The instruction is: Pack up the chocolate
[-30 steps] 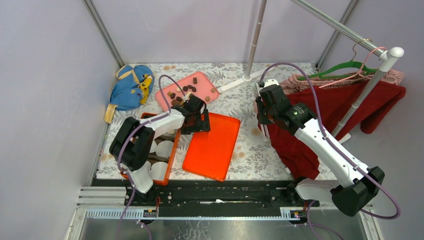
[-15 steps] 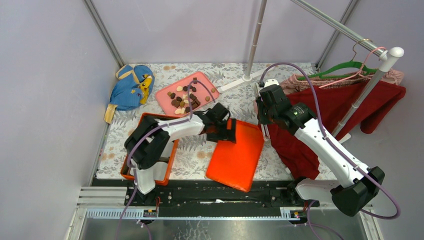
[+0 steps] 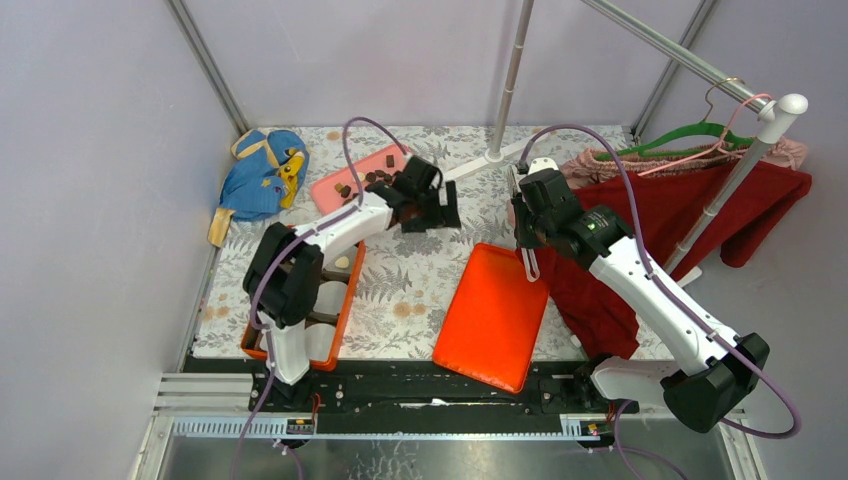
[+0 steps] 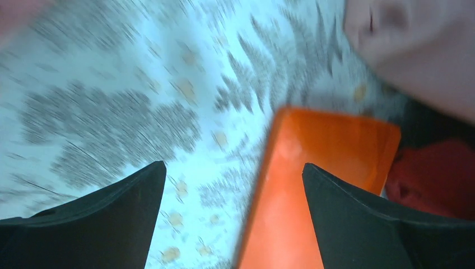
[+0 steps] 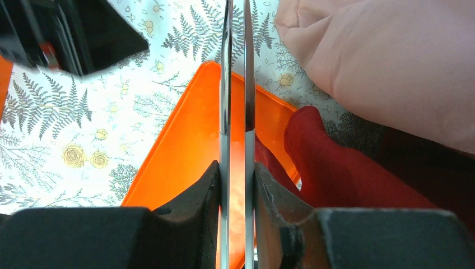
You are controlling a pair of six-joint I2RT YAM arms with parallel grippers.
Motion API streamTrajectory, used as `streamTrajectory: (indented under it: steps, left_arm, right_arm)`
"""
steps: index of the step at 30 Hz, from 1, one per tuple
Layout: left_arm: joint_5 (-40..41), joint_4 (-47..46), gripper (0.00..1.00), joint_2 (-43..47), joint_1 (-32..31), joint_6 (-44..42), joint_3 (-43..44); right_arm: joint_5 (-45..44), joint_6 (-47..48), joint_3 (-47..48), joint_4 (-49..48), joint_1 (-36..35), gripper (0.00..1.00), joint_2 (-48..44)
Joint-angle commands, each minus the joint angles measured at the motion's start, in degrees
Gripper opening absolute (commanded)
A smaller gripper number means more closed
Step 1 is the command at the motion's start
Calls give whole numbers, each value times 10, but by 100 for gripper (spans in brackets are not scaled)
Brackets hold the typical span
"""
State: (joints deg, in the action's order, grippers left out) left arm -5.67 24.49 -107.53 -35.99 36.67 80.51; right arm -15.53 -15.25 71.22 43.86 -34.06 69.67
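Note:
Small dark and light brown chocolate pieces [image 3: 372, 178] lie on a pink tray [image 3: 335, 185] at the back of the table, partly hidden by my left arm. My left gripper [image 3: 430, 207] hovers open and empty at the tray's right end; its wrist view [image 4: 232, 174] is blurred and shows tablecloth and the orange lid [image 4: 330, 168] below. My right gripper [image 3: 527, 232] is shut on metal tongs [image 5: 226, 112], their blades pointing over the lid's [image 5: 185, 145] far end. An orange box [image 3: 345, 295] with white paper liners [image 3: 328, 297] sits front left.
The flat orange lid [image 3: 493, 315] lies at the front middle, near the table's edge. A red cloth [image 3: 640, 240] and a pink garment [image 5: 392, 61] lie to the right under a hanger rail. A blue soft toy [image 3: 262, 175] sits back left. A pole stand [image 3: 497, 152] is behind.
The orange lid slid right across the table with my left gripper; the gripper then let it go and moved back toward the pink tray. The right arm held still.

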Motion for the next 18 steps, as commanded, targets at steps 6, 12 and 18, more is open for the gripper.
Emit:
streamTrajectory:
  steps: [6, 12, 18]
  left_arm:
    - [72, -20, 98, -111, 86, -1, 167]
    - [60, -23, 98, -206, 100, 11, 289]
    - [27, -27, 98, -273, 101, 14, 347]
  right_arm:
    - [13, 0, 25, -22, 3, 21, -2]
    - [24, -4, 20, -20, 4, 21, 0]
    - [31, -2, 16, -26, 4, 21, 12]
